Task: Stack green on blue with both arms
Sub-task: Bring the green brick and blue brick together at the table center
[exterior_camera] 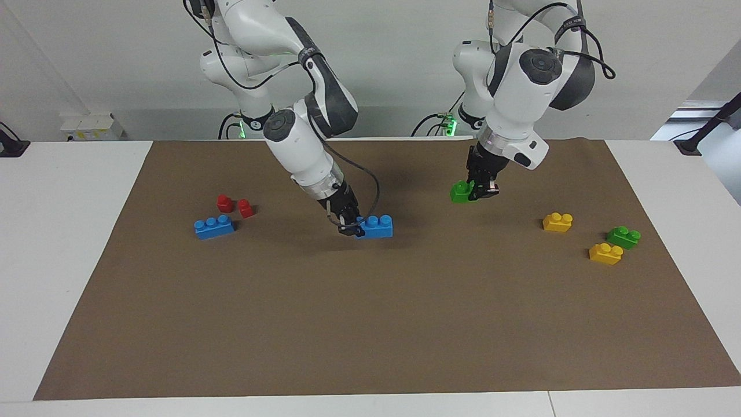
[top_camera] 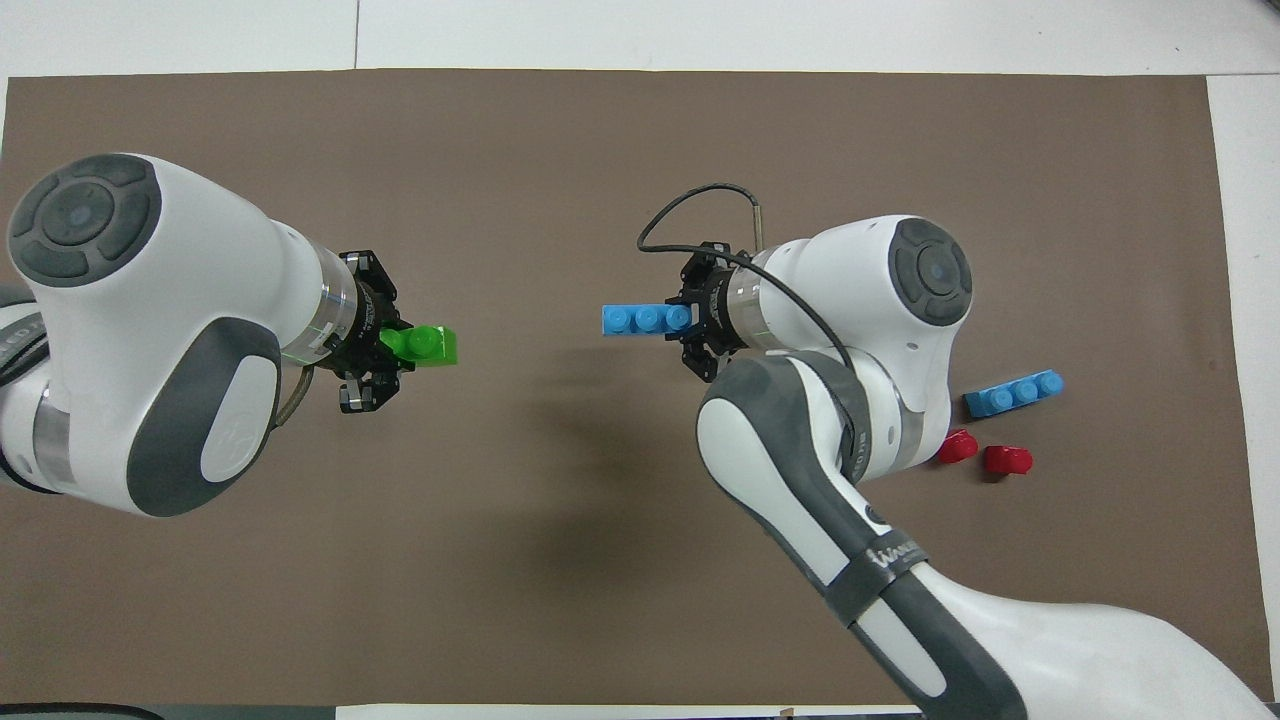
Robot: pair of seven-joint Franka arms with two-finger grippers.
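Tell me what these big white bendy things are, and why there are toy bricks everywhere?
They are two robot arms, each ending in a black pincher called a gripper. One picture is taken from across the table, facing the robots. The other looks down from above the robots' own end.

The left gripper is pinching a green brick and holds it up over the brown mat. The right gripper is pinching a blue brick, low over the middle of the mat.

More bricks lie on the mat. At the right arm's end are another blue brick and two small red blocks. At the left arm's end are two yellow bricks and another green brick.

The robots look set to bring the two held bricks together and put green on blue.
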